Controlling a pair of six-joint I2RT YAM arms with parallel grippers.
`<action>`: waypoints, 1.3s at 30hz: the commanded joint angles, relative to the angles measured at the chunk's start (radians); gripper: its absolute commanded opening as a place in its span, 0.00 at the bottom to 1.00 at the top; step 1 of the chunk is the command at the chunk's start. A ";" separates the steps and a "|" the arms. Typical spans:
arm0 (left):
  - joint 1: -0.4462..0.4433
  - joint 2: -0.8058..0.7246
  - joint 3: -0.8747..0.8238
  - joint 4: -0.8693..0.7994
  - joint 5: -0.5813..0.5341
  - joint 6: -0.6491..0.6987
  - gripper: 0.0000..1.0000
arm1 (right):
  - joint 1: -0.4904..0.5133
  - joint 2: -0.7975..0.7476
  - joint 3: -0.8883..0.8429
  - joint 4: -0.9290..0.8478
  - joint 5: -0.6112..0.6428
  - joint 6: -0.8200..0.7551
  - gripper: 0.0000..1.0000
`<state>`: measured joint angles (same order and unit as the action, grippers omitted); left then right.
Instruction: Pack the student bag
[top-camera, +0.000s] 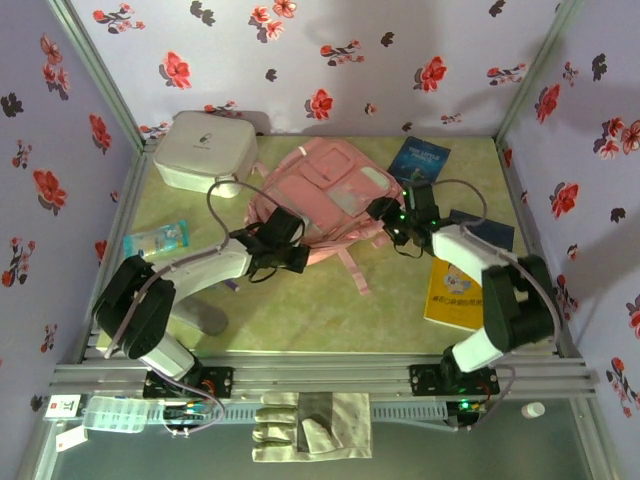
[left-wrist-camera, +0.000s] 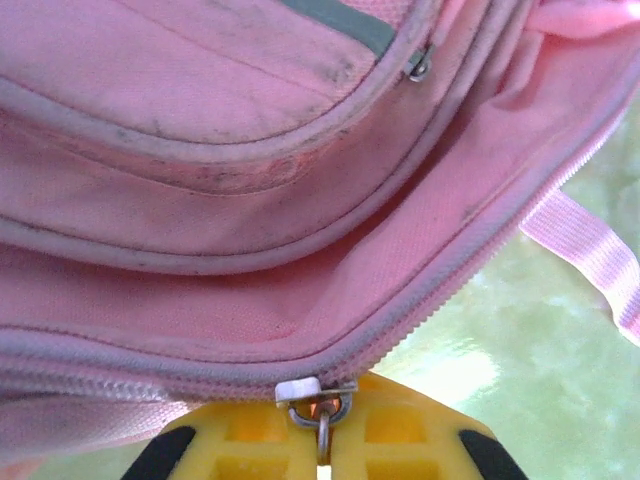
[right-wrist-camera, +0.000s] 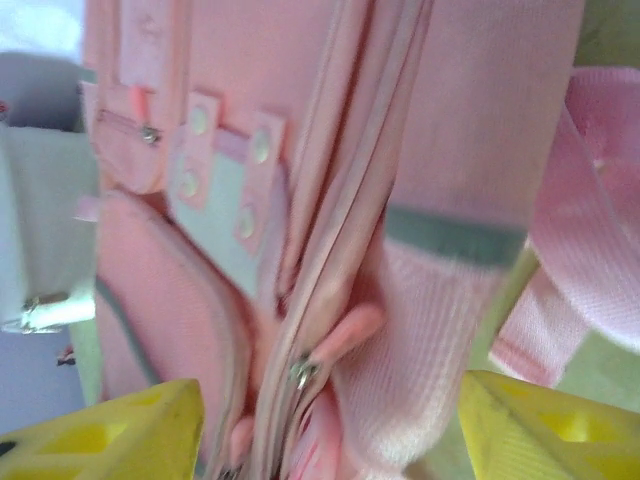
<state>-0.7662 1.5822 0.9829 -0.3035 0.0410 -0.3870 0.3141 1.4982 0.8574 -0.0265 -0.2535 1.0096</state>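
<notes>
The student bag (top-camera: 330, 190), pink with pale front pockets, lies flat in the middle of the table. My left gripper (top-camera: 298, 256) sits at its near left edge, shut on a small metal zip pull (left-wrist-camera: 322, 415) of the bag (left-wrist-camera: 250, 150); the yellow fingers (left-wrist-camera: 250, 445) press together around the pull. My right gripper (top-camera: 386, 212) is at the bag's right side. Its yellow fingers (right-wrist-camera: 110, 430) stand wide apart, open, with the bag's (right-wrist-camera: 330, 150) zip line and a pink zip tab (right-wrist-camera: 345, 335) between them, not gripped. A pink strap (right-wrist-camera: 600, 260) hangs to the right.
A white-grey zip case (top-camera: 205, 150) sits at the back left. A blue book (top-camera: 420, 160) lies at the back right, a dark book (top-camera: 485, 230) and a yellow book (top-camera: 455, 295) beside the right arm. A teal packet (top-camera: 157, 240) lies left. Floral walls enclose the table.
</notes>
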 joint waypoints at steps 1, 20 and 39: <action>-0.037 0.046 0.088 -0.061 0.057 -0.001 0.00 | 0.022 -0.083 -0.096 -0.005 0.063 0.136 0.71; -0.086 0.212 0.239 -0.231 0.098 0.001 0.00 | 0.205 0.146 -0.228 0.480 0.049 0.471 0.46; 0.025 0.042 0.180 -0.491 -0.010 0.074 0.00 | 0.158 0.096 -0.053 0.113 0.213 0.070 0.13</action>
<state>-0.7666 1.6997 1.2026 -0.6792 0.0708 -0.3565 0.5137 1.6260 0.7506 0.1562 -0.1627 1.1934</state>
